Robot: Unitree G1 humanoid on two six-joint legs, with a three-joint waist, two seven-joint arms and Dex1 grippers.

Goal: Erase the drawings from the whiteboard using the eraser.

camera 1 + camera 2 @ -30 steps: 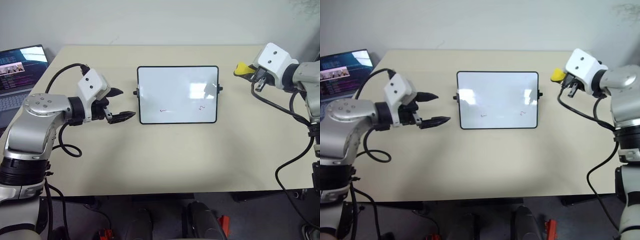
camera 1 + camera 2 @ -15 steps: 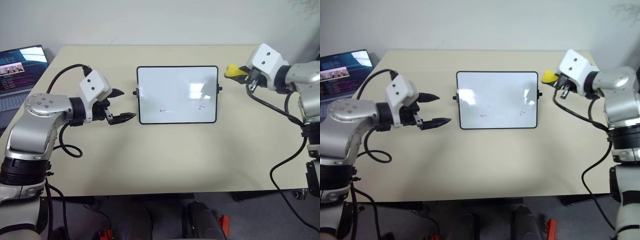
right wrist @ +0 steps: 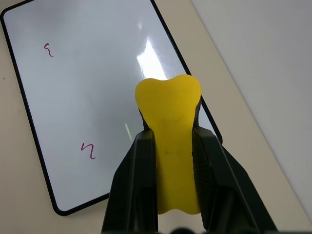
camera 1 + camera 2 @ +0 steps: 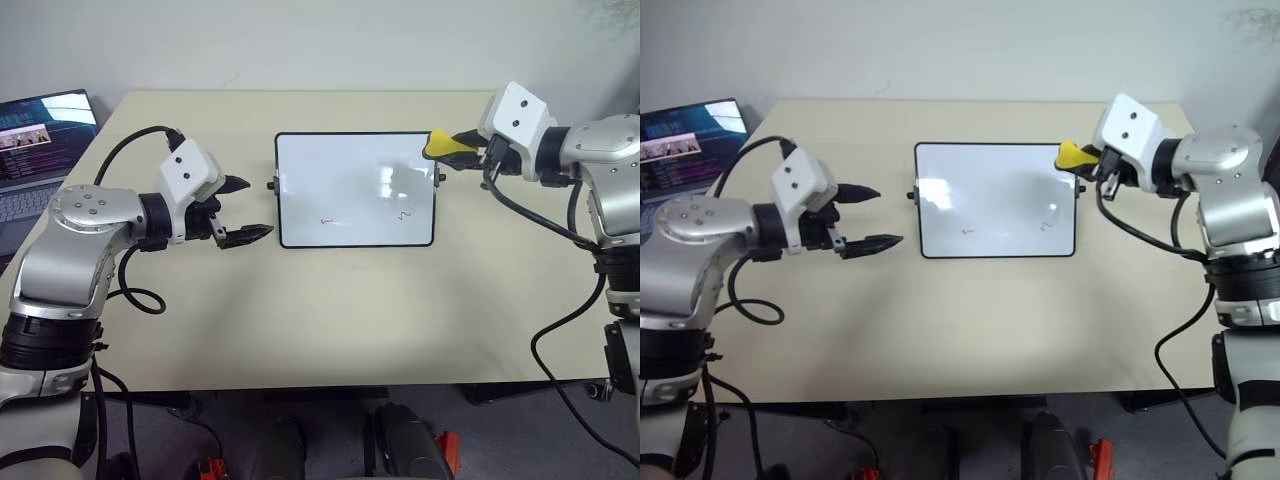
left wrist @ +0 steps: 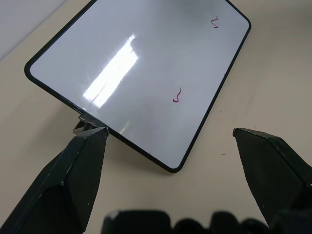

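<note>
The whiteboard (image 4: 355,188) lies flat in the middle of the table, black-framed, with a glare patch on its right half. Two small red drawings sit near its front edge: one at the left (image 4: 326,220) and one at the right (image 4: 403,215). My right gripper (image 4: 462,148) is shut on the yellow eraser (image 4: 444,146), which hangs over the board's far right corner. In the right wrist view the eraser (image 3: 169,141) is pinched between both fingers above the board. My left gripper (image 4: 240,208) stands open just left of the board, level with its left knob (image 5: 84,123).
An open laptop (image 4: 35,150) sits at the table's far left corner. Black cables loop from both wrists over the table. Bare tabletop (image 4: 340,310) lies in front of the board.
My right gripper has swung left with the eraser, from beyond the board's right side to over its far right corner. The left arm has stayed put.
</note>
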